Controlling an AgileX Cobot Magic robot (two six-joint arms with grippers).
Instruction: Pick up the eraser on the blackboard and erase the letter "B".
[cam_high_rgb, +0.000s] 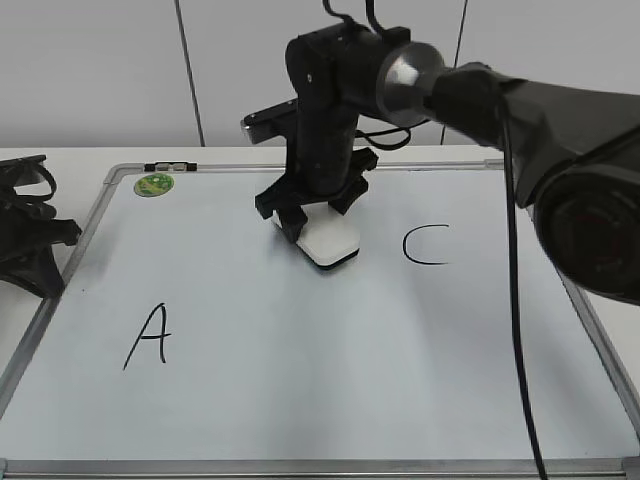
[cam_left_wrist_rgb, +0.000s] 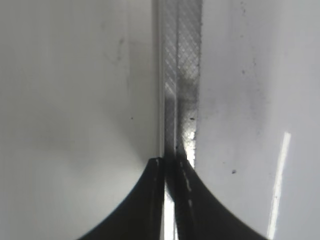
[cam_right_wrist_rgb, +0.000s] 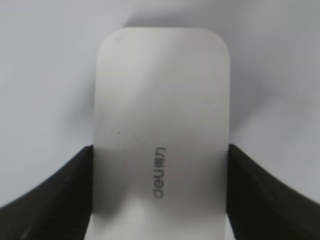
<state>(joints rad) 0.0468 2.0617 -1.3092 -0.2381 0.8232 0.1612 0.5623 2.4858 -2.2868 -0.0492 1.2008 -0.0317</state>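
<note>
Right gripper (cam_high_rgb: 318, 222) clamped across the eraser (cam_high_rgb: 328, 242), one finger on each long side; right wrist view shows both fingers touching the white block's flanks, grey lettering facing up. Eraser sits flat on the blackboard (cam_high_rgb: 300, 390), centre-far area, its long axis running from far-left to near-right in the exterior view and in line with the gripper's reach.

Letter "B" not visible anywhere; the board between "A" (cam_high_rgb: 148, 336) and "C" (cam_high_rgb: 425, 245) reads blank apart from the spot under the eraser and arm, so judged either hidden there or already wiped. Cannot tell which.

Left gripper (cam_left_wrist_rgb: 170, 162) pressed together, holding nothing, parked over the board's left frame rail, well apart from the eraser.

Green magnet (cam_high_rgb: 154, 184) at far-left corner, clear of any stroke. Nothing obstructs the eraser's sweep.
</note>
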